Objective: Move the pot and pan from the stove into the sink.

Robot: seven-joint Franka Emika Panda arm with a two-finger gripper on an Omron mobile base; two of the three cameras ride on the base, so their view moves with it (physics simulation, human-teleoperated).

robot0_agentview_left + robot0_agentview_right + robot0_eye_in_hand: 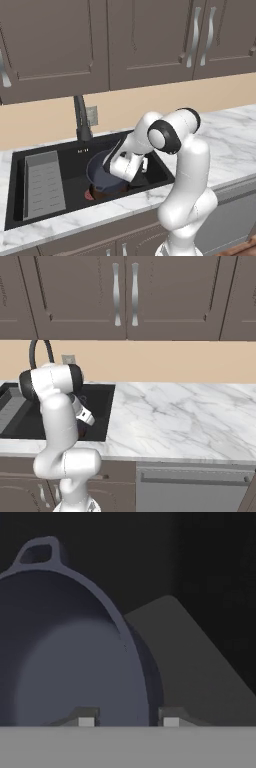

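The dark blue-grey pot sits in the black sink, right of the middle. It rests tilted on the pan, of which a reddish-brown sliver shows under its front edge. My gripper reaches down at the pot's right rim. In the hand view, the gripper is open, its fingertips standing either side of the pot's wall without pressing it. One loop handle shows at the far rim. The stove is out of view.
A grey ribbed drain tray fills the sink's left side, and a tall dark faucet stands behind the basin. White marble counter runs to the right. Brown cabinets hang overhead. A flat grey slab lies beside the pot.
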